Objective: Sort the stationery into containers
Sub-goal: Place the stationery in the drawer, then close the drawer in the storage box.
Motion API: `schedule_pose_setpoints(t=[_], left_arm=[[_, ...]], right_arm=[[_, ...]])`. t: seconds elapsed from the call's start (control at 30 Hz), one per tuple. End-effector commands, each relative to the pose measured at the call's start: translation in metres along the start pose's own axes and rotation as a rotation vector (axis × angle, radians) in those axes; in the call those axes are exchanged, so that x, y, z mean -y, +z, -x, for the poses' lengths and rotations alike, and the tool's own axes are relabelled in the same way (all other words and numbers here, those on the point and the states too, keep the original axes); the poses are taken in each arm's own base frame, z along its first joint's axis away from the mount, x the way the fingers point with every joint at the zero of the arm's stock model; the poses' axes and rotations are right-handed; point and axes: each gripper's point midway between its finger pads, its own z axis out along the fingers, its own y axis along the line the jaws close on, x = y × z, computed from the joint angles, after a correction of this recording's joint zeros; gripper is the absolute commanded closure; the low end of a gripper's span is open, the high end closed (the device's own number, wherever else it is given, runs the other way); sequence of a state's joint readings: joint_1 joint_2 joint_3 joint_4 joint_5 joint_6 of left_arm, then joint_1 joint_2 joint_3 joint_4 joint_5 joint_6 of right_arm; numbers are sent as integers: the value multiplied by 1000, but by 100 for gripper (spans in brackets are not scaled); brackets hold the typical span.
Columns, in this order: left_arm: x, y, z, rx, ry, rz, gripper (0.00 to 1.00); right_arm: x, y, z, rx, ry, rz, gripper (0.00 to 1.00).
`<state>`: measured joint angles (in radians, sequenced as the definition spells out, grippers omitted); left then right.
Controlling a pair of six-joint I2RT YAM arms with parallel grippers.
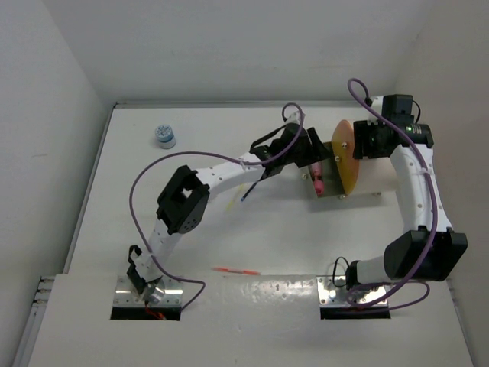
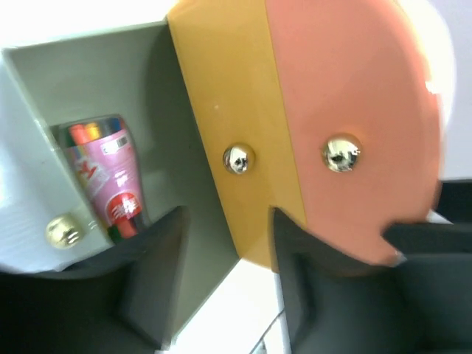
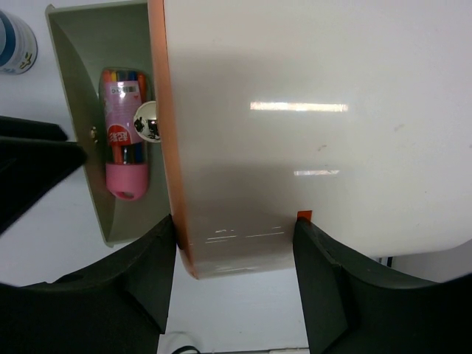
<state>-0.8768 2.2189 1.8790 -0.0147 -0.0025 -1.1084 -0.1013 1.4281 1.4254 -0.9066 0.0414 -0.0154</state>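
The cream drum container (image 1: 368, 180) (image 3: 310, 133) lies at the right. Its drawer (image 1: 328, 189) (image 2: 96, 74) is slid out to the left of the orange-yellow front disc (image 1: 345, 157) (image 2: 354, 110). A pink pack of coloured pens (image 2: 107, 177) (image 3: 125, 140) lies in the drawer. My left gripper (image 1: 308, 153) (image 2: 225, 221) stands open, with nothing between its fingers. My right gripper (image 1: 365, 142) (image 3: 232, 228) is shut on the drum's body. On the table lie a red pen (image 1: 235, 271), a yellow pen (image 1: 234, 199), a dark blue pen (image 1: 252, 189) and a blue-and-white cylinder (image 1: 165, 136).
White walls close in the table at the back and on both sides. The left arm's purple cable (image 1: 137, 206) loops out over the table's left part. Both arm bases stand at the near edge.
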Motion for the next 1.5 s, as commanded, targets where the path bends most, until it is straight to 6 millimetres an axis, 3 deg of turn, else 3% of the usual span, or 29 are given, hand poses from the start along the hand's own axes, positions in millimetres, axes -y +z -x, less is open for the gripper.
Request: schedule_pose_setpoints(t=[0.0, 0.07, 0.17, 0.3, 0.37, 0.43, 0.57, 0.77, 1.2, 1.47], left_arm=[[27, -48, 46, 33, 46, -56, 50], [27, -64, 53, 38, 39, -64, 66], [9, -72, 34, -42, -4, -60, 81], [-2, -61, 23, -107, -47, -93, 92], [-7, -57, 22, -113, -56, -84, 93], [-12, -53, 16, -122, -52, -72, 92], [-32, -43, 13, -120, -66, -10, 73], [-61, -38, 1, -142, -104, 71, 56], [-82, -20, -7, -152, -136, 70, 47], [-72, -5, -19, -190, -198, -44, 58]], right_arm=[[-15, 28, -70, -290, -35, 60, 42], [-15, 28, -69, -289, -37, 60, 42], [-14, 29, -70, -291, -39, 59, 42], [-15, 28, -73, -297, -39, 60, 42], [-14, 28, -75, -305, -42, 59, 42], [-14, 28, -75, -305, -43, 57, 42], [-15, 27, -79, -320, -43, 58, 43], [-14, 28, -83, -332, -47, 55, 43], [-14, 27, -97, -354, -43, 59, 48], [-15, 28, -100, -364, -38, 67, 51]])
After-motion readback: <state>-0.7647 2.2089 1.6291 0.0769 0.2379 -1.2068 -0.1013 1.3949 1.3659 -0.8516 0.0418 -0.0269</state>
